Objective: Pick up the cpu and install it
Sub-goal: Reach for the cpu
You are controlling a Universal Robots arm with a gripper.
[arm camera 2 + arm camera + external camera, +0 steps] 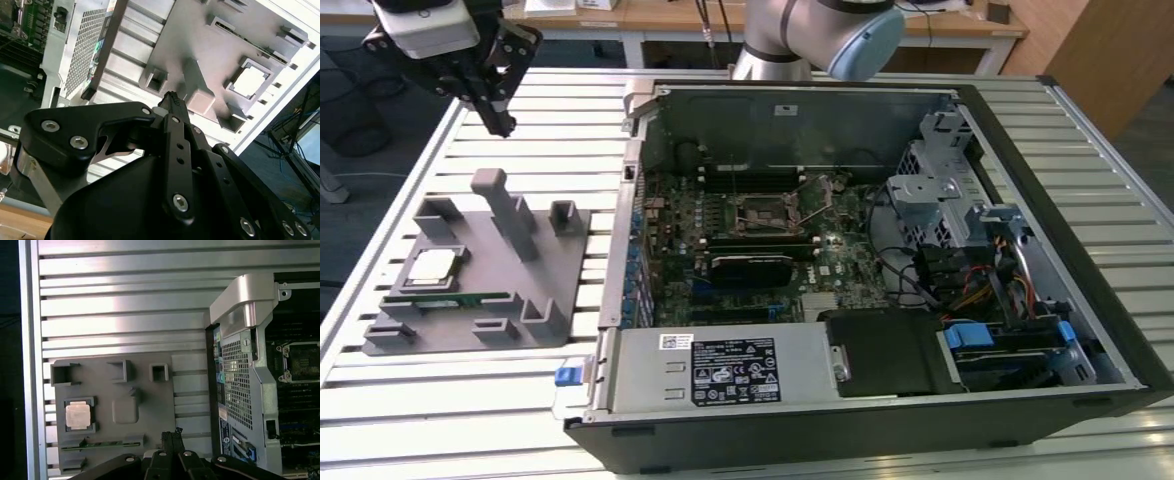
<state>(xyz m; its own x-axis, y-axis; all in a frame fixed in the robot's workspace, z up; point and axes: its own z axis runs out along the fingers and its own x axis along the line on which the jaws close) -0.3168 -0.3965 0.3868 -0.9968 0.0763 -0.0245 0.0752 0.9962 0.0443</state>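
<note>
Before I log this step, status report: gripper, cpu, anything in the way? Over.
Gripper off the cpu, jaws shut, holding nothing. Cpu lying in its grey holder, not gripped. Nothing lying on it.

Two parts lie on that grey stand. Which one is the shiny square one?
The cpu, silvery and square in its pocket; the other is a long, thin green memory stick beside it.

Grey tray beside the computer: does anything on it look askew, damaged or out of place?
Nothing stands out. The cpu sits flat and square in its pocket on the grey tray; the green memory stick lies straight in its slot.
</note>
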